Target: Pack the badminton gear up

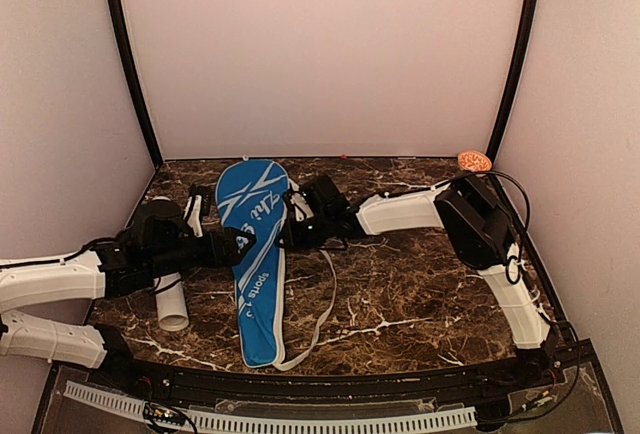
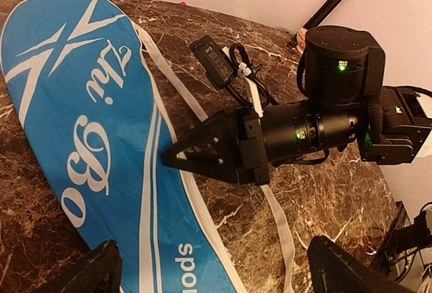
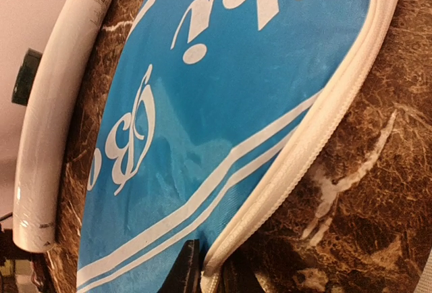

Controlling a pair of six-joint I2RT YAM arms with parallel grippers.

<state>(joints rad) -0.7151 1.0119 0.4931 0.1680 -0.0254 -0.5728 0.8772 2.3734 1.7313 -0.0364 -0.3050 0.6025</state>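
Cover (image 1: 262, 289) lies flat on the marble table (image 1: 430, 284), centre-left, lettering up. Its strap (image 1: 327, 304) trails off the right side. Tube (image 1: 172, 304) lies just left of it. Right gripper (image 2: 169, 158) is narrow, fingers nipping the cover's white zip edge. Left gripper (image 1: 240, 246) is spread wide over the cover's left edge, holding nothing.

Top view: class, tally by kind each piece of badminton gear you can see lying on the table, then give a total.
Cover: 1
Tube: 1
Total: 2
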